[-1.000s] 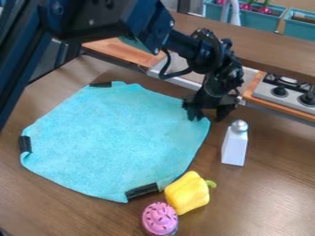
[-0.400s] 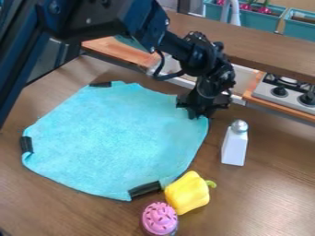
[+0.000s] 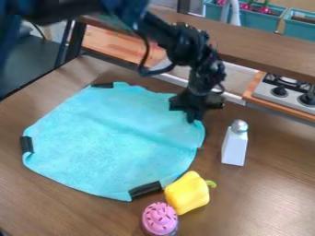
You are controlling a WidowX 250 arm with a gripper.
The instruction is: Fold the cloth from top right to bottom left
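Observation:
The gripper (image 3: 192,115) is at the cloth's top right corner, its fingers together on the cloth's edge there. Light blue, the cloth (image 3: 111,138) lies mostly flat on the wooden table, with a slanting ridge across its right half and a bent right edge. Black strips mark its top left, left and bottom corners. The bit of cloth between the fingers is hidden behind them.
A yellow pepper (image 3: 188,192) touches the cloth's lower right edge, with a pink cupcake (image 3: 160,219) below it. Right of the cloth stands a white shaker (image 3: 235,144). Behind are a raised wooden shelf (image 3: 258,48) and a stove (image 3: 286,92).
My gripper has shifted a little left with the cloth's top right corner. That corner has drawn inward, and a ridge has formed across the cloth. The upper arm has swung up.

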